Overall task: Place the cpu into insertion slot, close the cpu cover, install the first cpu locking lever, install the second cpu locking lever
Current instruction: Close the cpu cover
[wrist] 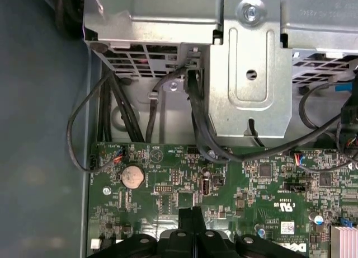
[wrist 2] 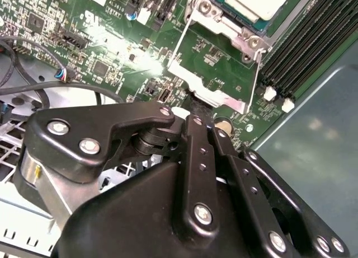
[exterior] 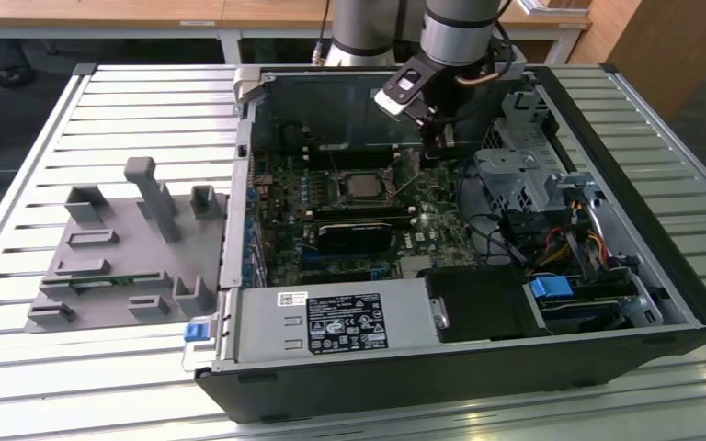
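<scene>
Inside the open black tower computer case (exterior: 647, 303), lying on its side on the slatted metal worktop (exterior: 132, 92), the small square cpu with a dull grey metal top (exterior: 363, 186) sits in the square black-and-silver insertion slot (wrist 2: 221, 24) on the green motherboard (exterior: 451, 230). The black two-fingered tool (exterior: 441, 138) hangs near that socket. Its fingers (wrist: 184, 224) are pressed together in both wrist views, tips down at a silver metal tab (wrist 2: 210, 84); nothing is pinched between them. The silver power supply box (exterior: 267, 322) carries a black label with white print and symbols (exterior: 347, 323). Long black memory slots (wrist 2: 313, 40) run beside the socket. Black cables (wrist: 112, 107) and a silver perforated drive cage (wrist: 251, 73) crowd the board's edge near a round coin battery (wrist: 133, 176). A grey plastic fixture (exterior: 120, 257) lies well apart, on the exterior view's left.
</scene>
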